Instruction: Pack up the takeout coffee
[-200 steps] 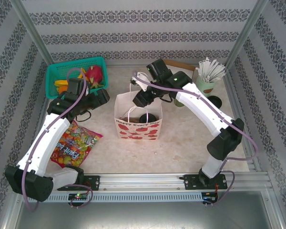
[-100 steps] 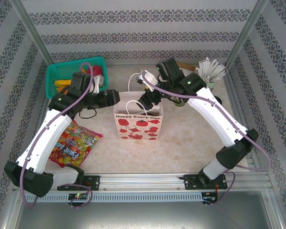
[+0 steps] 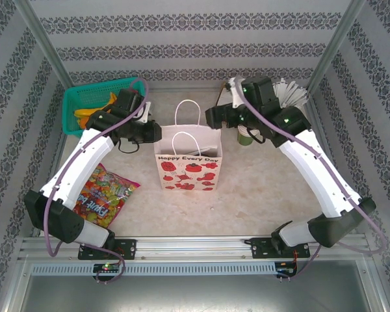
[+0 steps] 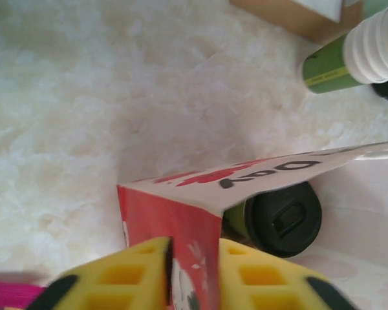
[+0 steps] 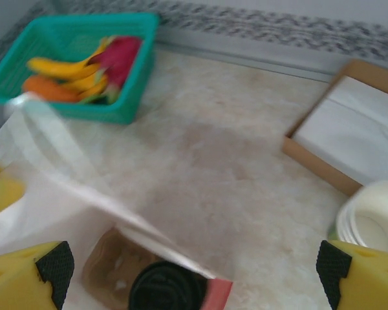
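Right gripper [image 5: 194,265] is backing off the bag [image 3: 188,166], fingers released wide. Left gripper [image 4: 194,258] is clenching the bag's wall. Coffee [image 4: 284,219] is sitting upright inside, at 2 o'clock from that gripper, so I'm judging left nearer.

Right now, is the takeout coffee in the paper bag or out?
In. The left wrist view shows the takeout coffee's black lid below the paper bag's rim, between its walls.

left tool [image 4: 193,271] now pinches the bag [image 3: 188,170] edge; right tool [image 5: 195,271] (jaws wide) pulled back.
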Tool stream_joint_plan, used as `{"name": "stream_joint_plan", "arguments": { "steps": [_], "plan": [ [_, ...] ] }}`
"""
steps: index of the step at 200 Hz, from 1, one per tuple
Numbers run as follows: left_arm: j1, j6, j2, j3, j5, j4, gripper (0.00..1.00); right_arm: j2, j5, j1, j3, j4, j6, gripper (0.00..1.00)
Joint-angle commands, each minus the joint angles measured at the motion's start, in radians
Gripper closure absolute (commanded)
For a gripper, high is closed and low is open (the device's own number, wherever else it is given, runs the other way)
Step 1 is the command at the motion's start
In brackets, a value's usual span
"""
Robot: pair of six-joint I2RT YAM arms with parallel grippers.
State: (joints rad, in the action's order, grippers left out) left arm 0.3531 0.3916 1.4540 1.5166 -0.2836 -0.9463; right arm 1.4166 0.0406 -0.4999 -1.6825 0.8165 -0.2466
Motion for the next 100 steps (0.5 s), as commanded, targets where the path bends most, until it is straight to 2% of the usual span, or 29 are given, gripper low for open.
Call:
{"name": "stream_joint_plan", "arguments": {
  "steps": [1,14,40,80,100],
  "plan": [
    [0.008,-0.020,-0.027,0.024,0.095,-0.077,0.86,0.050,-0.063,0.054,0.025,-0.048,-0.145,0.02],
    [0.006,-0.025,-0.042,0.026,0.129,-0.086,0.86,0.110,-0.042,0.073,-0.003,-0.042,-0.142,0.02],
    [-0.003,-0.049,-0.049,0.063,0.196,-0.152,1.00,0.261,-0.044,0.067,-0.097,-0.039,-0.140,0.02],
    [-0.075,-0.086,-0.058,0.086,0.220,-0.211,1.00,0.507,-0.123,0.067,-0.265,-0.032,-0.164,0.02],
    [-0.106,-0.095,-0.053,0.094,0.229,-0.229,1.00,0.647,-0.120,0.066,-0.397,0.023,-0.140,0.02]
  ]
}}
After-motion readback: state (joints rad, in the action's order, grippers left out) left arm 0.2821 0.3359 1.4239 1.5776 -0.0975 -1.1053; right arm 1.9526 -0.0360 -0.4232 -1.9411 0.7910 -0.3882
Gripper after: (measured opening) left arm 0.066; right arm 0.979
